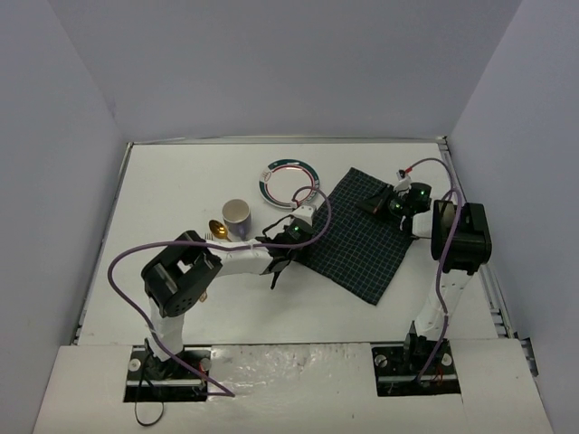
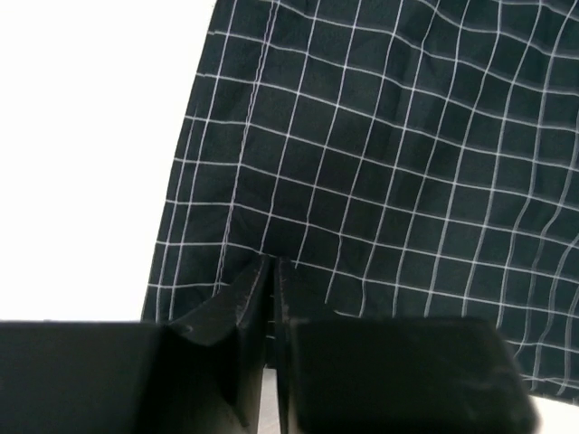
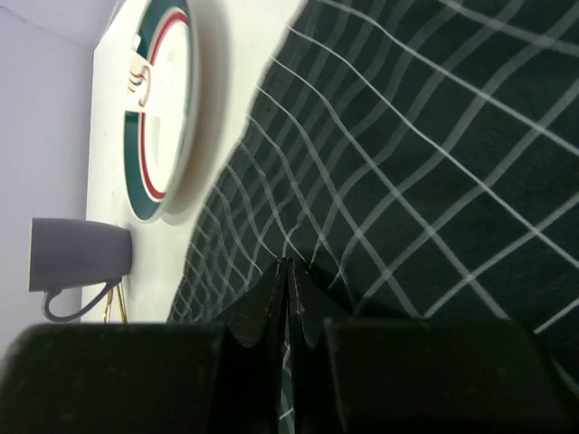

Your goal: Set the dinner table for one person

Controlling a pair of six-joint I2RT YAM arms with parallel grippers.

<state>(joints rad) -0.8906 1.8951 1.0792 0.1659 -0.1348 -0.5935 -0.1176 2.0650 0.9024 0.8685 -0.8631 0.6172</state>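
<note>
A dark green checked cloth (image 1: 362, 237) lies diagonally on the white dinner table (image 1: 181, 181), right of centre. My left gripper (image 1: 309, 239) sits at the cloth's left edge; in the left wrist view it (image 2: 273, 264) is shut, with the cloth's (image 2: 380, 163) edge pinched between its tips. My right gripper (image 1: 378, 204) is at the cloth's far right side. In the right wrist view it (image 3: 287, 264) is shut on a raised fold of the cloth (image 3: 425, 163).
A white plate (image 1: 289, 181) with a green and red rim lies just left of the cloth's far corner, also seen as the plate (image 3: 163, 108). A grey mug (image 1: 238, 217) and gold cutlery (image 1: 213, 231) sit left of my left wrist.
</note>
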